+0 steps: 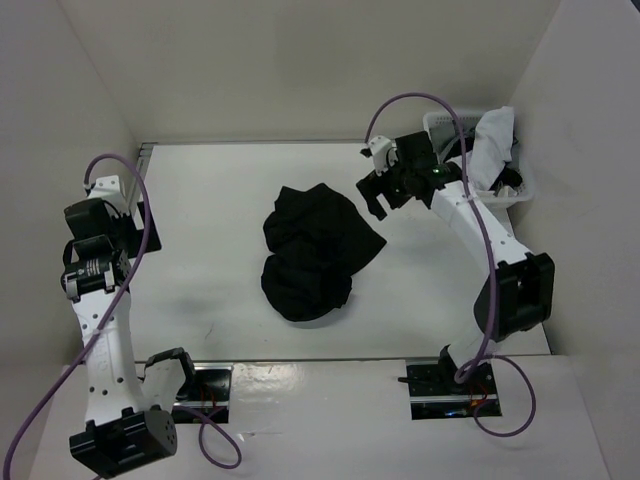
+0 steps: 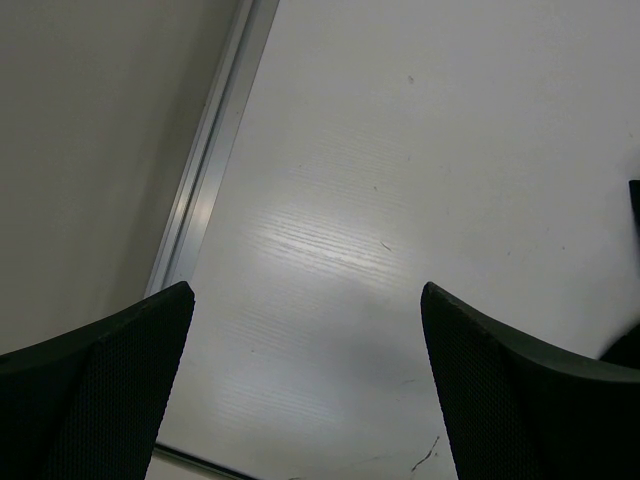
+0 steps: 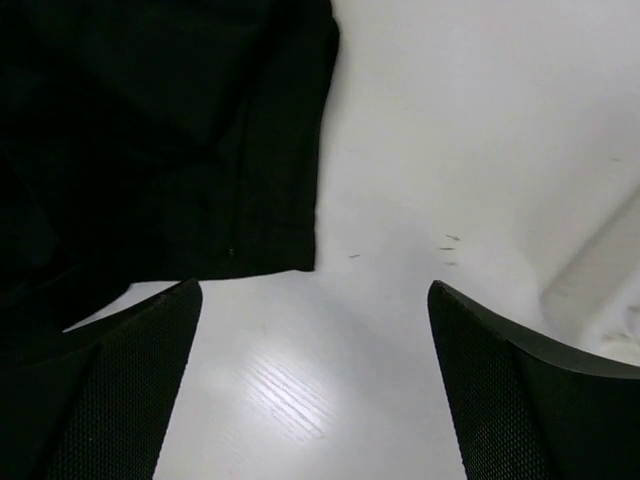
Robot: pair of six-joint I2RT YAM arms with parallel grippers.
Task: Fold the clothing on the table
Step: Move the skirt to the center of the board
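The clothing point(image 1: 315, 255), a black skirt, lies crumpled in a heap in the middle of the white table point(image 1: 210, 190). My right gripper point(image 1: 378, 200) hangs open just beyond the heap's far right corner, with nothing between its fingers. In the right wrist view a straight edge and corner of the clothing point(image 3: 160, 130) fill the upper left, and the open gripper point(image 3: 315, 380) stands over bare table point(image 3: 450, 120) just short of that corner. My left gripper point(image 1: 138, 222) is at the far left, well away from the clothing. It is open point(image 2: 305, 385) over bare tabletop.
A white lattice basket point(image 1: 445, 125) with white and black garments point(image 1: 495, 145) sits at the far right corner, close behind my right arm. The table's metal edge rail point(image 2: 215, 170) runs beside my left gripper, with white walls around the table.
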